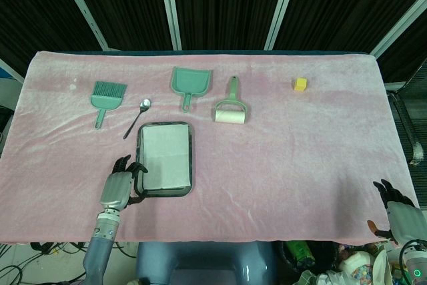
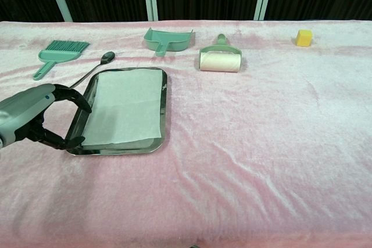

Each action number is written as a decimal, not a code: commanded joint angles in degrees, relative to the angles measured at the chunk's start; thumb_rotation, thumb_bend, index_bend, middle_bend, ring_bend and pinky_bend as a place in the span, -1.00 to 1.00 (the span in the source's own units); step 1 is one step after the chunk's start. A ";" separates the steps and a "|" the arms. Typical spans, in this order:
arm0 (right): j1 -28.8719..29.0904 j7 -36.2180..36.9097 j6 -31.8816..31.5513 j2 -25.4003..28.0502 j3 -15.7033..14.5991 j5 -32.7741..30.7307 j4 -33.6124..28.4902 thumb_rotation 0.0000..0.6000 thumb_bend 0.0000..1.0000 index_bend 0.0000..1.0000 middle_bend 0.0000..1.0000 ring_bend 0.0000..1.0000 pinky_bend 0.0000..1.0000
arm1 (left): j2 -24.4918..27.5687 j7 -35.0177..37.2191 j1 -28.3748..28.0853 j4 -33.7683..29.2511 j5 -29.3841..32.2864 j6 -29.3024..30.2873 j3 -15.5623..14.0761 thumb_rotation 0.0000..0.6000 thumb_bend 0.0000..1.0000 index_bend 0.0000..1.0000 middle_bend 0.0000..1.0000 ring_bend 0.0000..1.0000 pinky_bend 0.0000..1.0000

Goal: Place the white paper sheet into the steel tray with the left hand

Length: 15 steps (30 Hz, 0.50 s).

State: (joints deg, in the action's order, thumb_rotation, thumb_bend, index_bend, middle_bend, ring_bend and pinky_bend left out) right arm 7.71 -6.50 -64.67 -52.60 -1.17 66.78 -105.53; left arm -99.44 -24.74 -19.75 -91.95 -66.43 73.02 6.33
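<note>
The rectangular steel tray (image 2: 163, 121) was polished metal, its rim glossy and mirror-like. Inside it lay the white paper sheet (image 2: 125, 107), matt and smooth. The pink plush cloth (image 2: 261, 132) over the table looked soft and velvety, with a napped, faintly creased surface. The small metal spoon (image 2: 93, 69) shone. The green hand brush (image 2: 58, 53), the green dustpan (image 2: 167, 39) and the handle of the lint roller (image 2: 220, 57) looked like smooth matt plastic. The left robot hand (image 2: 36, 118) had a satin grey shell with dark, matt fingers (image 2: 77, 98).

Spoon (image 1: 137, 116) near steel tray (image 1: 189, 165); right cloth (image 1: 300, 158) open
</note>
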 commanded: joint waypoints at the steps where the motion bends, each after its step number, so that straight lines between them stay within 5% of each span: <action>1: 0.01 0.09 0.05 0.02 0.01 -0.09 -0.01 1.00 -0.49 -1.00 -0.99 -0.80 -0.70 | 4.13 4.77 -1.39 -1.51 -2.73 -3.85 -0.38 1.00 -0.42 -0.45 -0.52 -1.00 -0.99; 6: 0.01 0.24 0.16 0.11 -0.05 -0.09 -0.13 1.00 -0.49 -1.00 -0.99 -0.80 -0.70 | 7.89 9.48 -5.54 3.20 -7.05 -9.11 1.16 1.00 -0.39 -0.64 -0.64 -1.00 -0.96; 15: 0.20 -0.12 0.63 0.17 -0.14 -0.64 -0.21 1.00 -0.49 -1.00 -0.99 -0.80 -0.70 | 5.45 11.99 -11.10 12.65 -9.71 -12.93 3.41 1.00 -0.39 -0.74 -0.71 -1.00 -0.82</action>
State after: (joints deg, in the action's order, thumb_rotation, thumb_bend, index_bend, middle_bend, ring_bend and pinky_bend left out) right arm 7.91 -6.61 -64.05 -52.43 -1.30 66.14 -105.74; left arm -93.37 -13.27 -29.94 -80.14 -76.45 60.98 9.08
